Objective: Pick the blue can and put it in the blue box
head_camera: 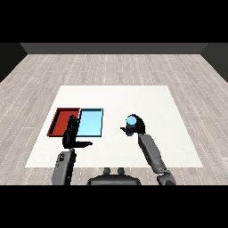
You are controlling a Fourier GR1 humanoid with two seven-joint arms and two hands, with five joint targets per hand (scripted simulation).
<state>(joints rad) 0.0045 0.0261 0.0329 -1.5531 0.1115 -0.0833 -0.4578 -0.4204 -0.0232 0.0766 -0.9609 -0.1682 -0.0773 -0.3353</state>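
While held, blue can [131, 120] outside blue tray [91, 123].

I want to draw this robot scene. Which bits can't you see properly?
- Head view: the right hand curls round the blue can, hiding its lower side.
- Head view: the left hand covers part of the red tray and the front corner of the blue tray.

A white bench [133, 98] fills the middle of the view, its top a flat pale rectangle. On its left part lies a shallow red tray [61, 116] with dark raised walls. Around the bench stretches a floor [116, 67] of light grey wooden planks, ending at a dark wall [111, 48] far behind.
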